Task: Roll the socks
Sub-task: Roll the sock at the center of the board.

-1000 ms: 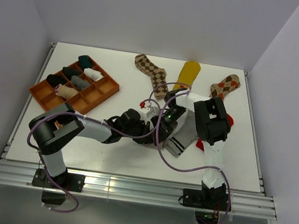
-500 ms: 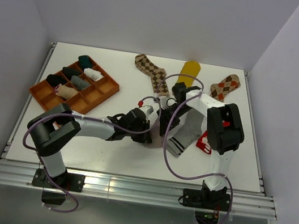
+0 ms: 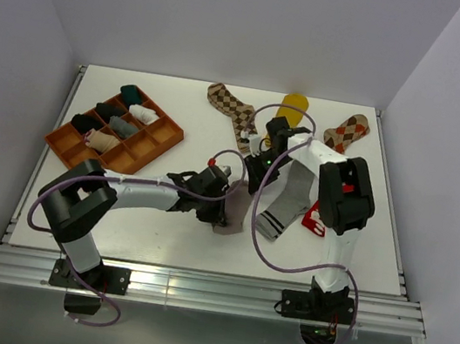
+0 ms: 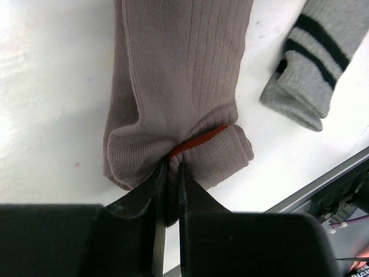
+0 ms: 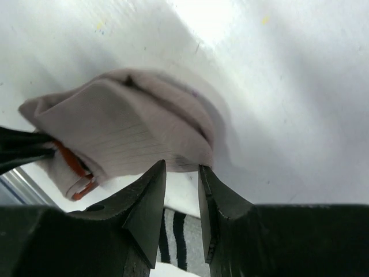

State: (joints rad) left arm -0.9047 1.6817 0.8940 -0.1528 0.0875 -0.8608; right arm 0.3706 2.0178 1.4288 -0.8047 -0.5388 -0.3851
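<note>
A taupe sock (image 4: 179, 75) with a red-striped cuff lies lengthwise on the white table, its cuff folded over. My left gripper (image 4: 168, 173) is shut on that cuff fold; from above it sits at the sock's near end (image 3: 216, 212). At the sock's far end (image 5: 127, 127), my right gripper (image 5: 181, 168) is open, its tips at the fabric edge with nothing between them. A grey sock with black stripes (image 3: 290, 191) lies just to the right. A red sock (image 3: 316, 218) lies partly under the right arm.
Two brown argyle socks (image 3: 231, 110) (image 3: 348, 132) and a mustard sock (image 3: 292, 107) lie along the far edge. An orange compartment tray (image 3: 159, 130) at the back left holds several rolled socks. The table's metal front rail (image 4: 323, 184) is close to the cuff.
My right gripper has shifted away from the near edge toward the sock's far end. My left gripper has drawn the taupe cuff nearer the front, so the sock lies stretched out.
</note>
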